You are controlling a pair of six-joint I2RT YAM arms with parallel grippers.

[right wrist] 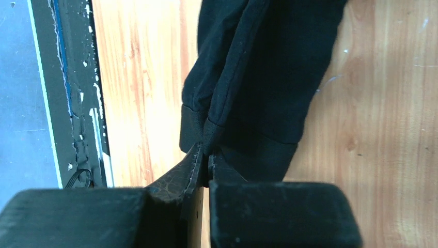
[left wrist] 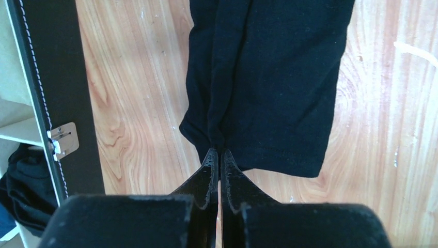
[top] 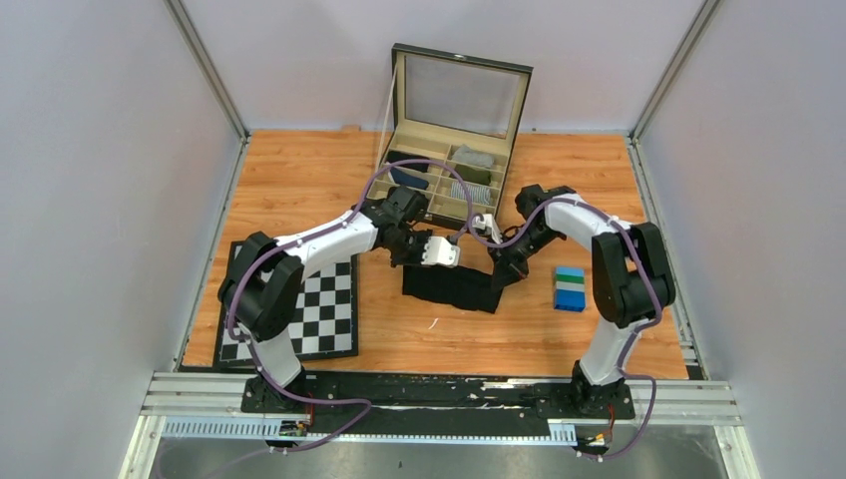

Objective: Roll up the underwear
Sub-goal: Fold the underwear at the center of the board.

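The underwear point(top: 454, 289) lies on the wooden bench point(top: 299, 170) in the middle, just in front of the open compartment box point(top: 454, 175), as a narrow black strip running left to right with a raised fold along its length. The left gripper point(left wrist: 218, 151) is closed on the strip's left end. In the left wrist view its two dark fingertips meet on a pinch of fabric at the hemmed edge, and the cloth stretches away from them across the wood. The right gripper point(right wrist: 205, 150) is closed on the opposite end, with its fingertips clamped on the banded edge where the fold gathers. In the overhead view both arms reach inward toward each other, so the garment spans the gap between the two wrists. Beside the left gripper stands the black wall of the box with a small metal latch point(left wrist: 64, 138), and a dark bundle of cloth point(left wrist: 23, 191) sits in one compartment behind it. A checkerboard mat point(top: 319, 309) lies at the near left of the bench under the left arm. A small blue block point(top: 570, 289) with green and white bands rests to the right of the underwear, apart from it, near the right arm.
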